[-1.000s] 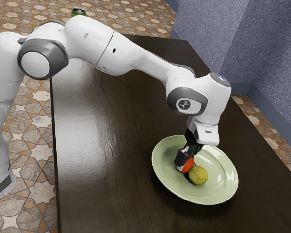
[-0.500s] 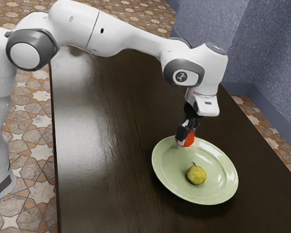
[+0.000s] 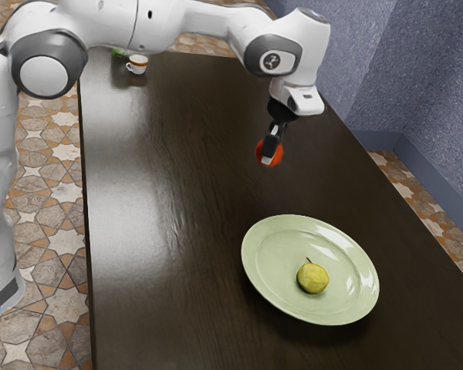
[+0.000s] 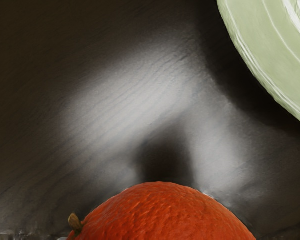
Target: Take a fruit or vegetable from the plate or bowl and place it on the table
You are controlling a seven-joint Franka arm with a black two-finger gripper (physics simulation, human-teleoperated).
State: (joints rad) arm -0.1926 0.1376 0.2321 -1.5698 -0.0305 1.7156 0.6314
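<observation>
Orange (image 3: 277, 157) is hanging in the air over the table (image 3: 170, 193), held between the jaws of the gripper (image 3: 272, 155). One jaw is crossing the side of the orange facing the exterior camera; the other is sitting mostly out of sight behind, and is probably pressing from the far side. The jaws are pinching the orange near their tips, with its rounded sides bulging out around the nearer one. Above it, the arm (image 3: 189, 19) is reaching in from the exterior view's upper left, and the hand is pointing downward.

The plate (image 3: 249, 266) is lying on the table, well apart from the orange and nearer the exterior camera. A yellow fruit (image 3: 312, 279) is resting on the plate, its dark stem standing up. At the table's far end a cup (image 3: 138, 65) is standing, its handle turning toward the exterior view's left, with a green thing (image 3: 119, 53) just beside it, partly hidden by the arm.

In the wrist view, the orange is showing its pitted skin and a small brown stem bit on one side. Bare wood is stretching between it and the plate's rim, and light is shining on the grain.
</observation>
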